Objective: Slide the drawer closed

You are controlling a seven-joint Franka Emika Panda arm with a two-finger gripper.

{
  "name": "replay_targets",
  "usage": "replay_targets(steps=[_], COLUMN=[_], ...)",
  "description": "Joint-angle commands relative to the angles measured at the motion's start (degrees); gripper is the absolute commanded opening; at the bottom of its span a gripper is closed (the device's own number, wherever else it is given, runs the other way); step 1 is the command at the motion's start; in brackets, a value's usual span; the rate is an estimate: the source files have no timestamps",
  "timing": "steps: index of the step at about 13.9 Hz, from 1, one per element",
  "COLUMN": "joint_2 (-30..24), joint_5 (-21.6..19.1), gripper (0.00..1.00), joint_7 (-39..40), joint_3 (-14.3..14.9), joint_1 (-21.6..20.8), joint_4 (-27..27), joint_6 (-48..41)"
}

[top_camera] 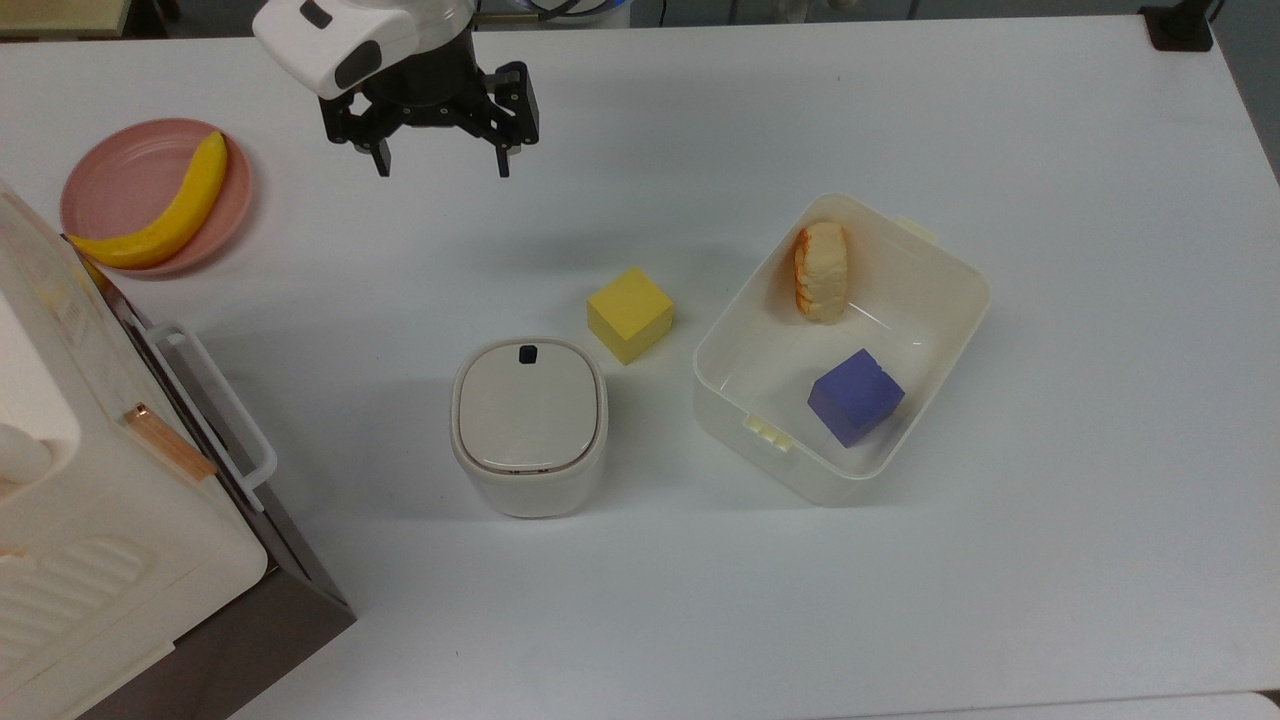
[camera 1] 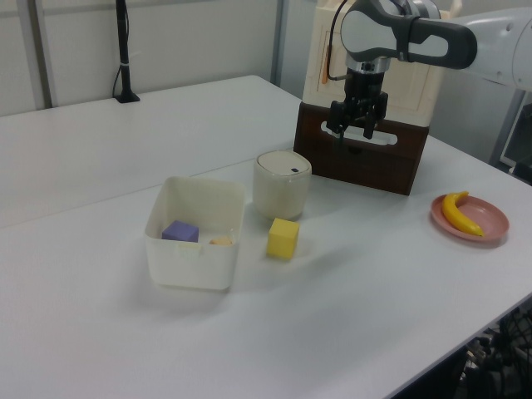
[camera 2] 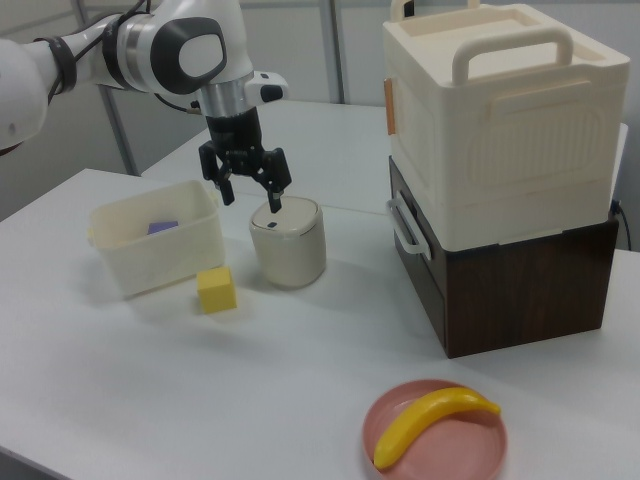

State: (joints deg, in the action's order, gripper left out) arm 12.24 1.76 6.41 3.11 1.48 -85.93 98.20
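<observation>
Above the far part of the worktop (top_camera: 760,120), near the top view's upper left, the gripper (top_camera: 438,158) is held with its fingers spread wide and nothing between them. It hangs in the air, well apart from every object.

From the gripper, the drawer (top_camera: 215,470) lies toward the top view's lower left, under the cream cabinet (top_camera: 90,520). Its dark brown front panel is seen almost flush with the cabinet body in the right view, so the drawer is judged to be nearly or fully closed already. The white loop handle (top_camera: 222,400) runs along the front panel, and any last push should be given across this long axis, toward the cabinet.

Between the gripper and the handle the worktop is bare. A pink plate (top_camera: 120,175) with a banana (top_camera: 165,215) lies beside the cabinet, and a lidded cream bin (top_camera: 528,425), a yellow cube (top_camera: 630,312) and a white tub (top_camera: 940,290) are placed further to the top view's right, away from this path
</observation>
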Motion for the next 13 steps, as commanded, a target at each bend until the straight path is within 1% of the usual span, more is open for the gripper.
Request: replay_targets(steps=[1,4,13], joint_2=[-0.6,-1.1,-1.3], joint_5=[-1.6,-2.6,-2.6], gripper=[1.0,1.0,1.0], joint_7=[1.0,-0.7,-1.0], joint_3=[0.2,0.1,0.5], joint_1=[-0.5,-0.3,-0.2], joint_4=[-0.6,-0.5,-0.5], joint_6=[-1.2,-1.3,-1.3])
